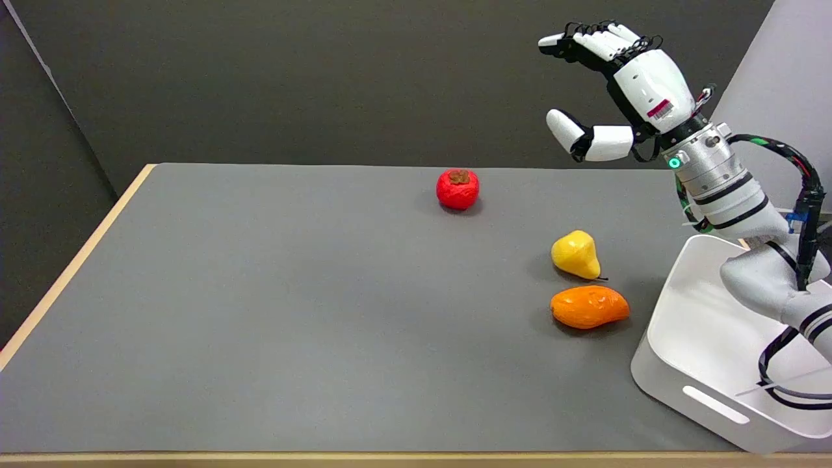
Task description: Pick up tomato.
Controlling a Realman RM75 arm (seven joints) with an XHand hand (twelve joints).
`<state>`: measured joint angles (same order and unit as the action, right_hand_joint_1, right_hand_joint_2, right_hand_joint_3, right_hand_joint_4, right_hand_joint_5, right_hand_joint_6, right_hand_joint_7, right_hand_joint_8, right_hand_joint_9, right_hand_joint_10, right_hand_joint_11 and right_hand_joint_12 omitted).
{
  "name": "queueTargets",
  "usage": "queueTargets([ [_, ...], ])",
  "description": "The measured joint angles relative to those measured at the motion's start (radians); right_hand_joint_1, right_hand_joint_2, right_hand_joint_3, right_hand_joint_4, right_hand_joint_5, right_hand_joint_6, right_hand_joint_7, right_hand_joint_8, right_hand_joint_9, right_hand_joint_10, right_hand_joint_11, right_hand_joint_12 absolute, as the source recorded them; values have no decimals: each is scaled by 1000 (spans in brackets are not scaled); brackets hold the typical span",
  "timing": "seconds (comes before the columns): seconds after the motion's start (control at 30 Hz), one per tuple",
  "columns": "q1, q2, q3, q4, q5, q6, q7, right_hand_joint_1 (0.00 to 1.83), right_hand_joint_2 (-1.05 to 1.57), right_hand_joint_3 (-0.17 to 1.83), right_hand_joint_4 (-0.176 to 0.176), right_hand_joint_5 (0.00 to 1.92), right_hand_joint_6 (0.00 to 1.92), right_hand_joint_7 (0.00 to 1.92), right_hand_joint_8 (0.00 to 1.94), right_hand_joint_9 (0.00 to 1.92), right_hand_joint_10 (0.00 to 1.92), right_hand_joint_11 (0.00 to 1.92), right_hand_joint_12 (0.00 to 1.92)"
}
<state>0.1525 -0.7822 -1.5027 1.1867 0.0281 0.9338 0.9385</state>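
Observation:
A red tomato (457, 189) with a brown stem cap sits on the grey table (273, 305) toward the far side, a little right of centre. My right hand (617, 91) hangs in the air well above the table, up and to the right of the tomato. Its fingers are spread apart, the thumb held below the others, and nothing is between them. The hand is not touching the tomato.
A yellow pear-shaped fruit (575, 255) and an orange fruit (589, 307) lie between the tomato and a white bin (699, 364) at the lower right. My right arm passes over that bin. The table's wooden edge (78, 260) runs along the left.

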Motion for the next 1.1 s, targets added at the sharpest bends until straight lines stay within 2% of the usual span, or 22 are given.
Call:
queueTargets([
  [0.7, 56, 22, -18, -102, -17, 79, 39, 249, 672, 933, 136, 287, 584, 460, 518, 430, 900, 266, 1397],
  [1.1, 189, 27, -137, -153, -66, -21, 49, 203, 639, 958, 132, 194, 445, 300, 346, 309, 714, 173, 1264],
])
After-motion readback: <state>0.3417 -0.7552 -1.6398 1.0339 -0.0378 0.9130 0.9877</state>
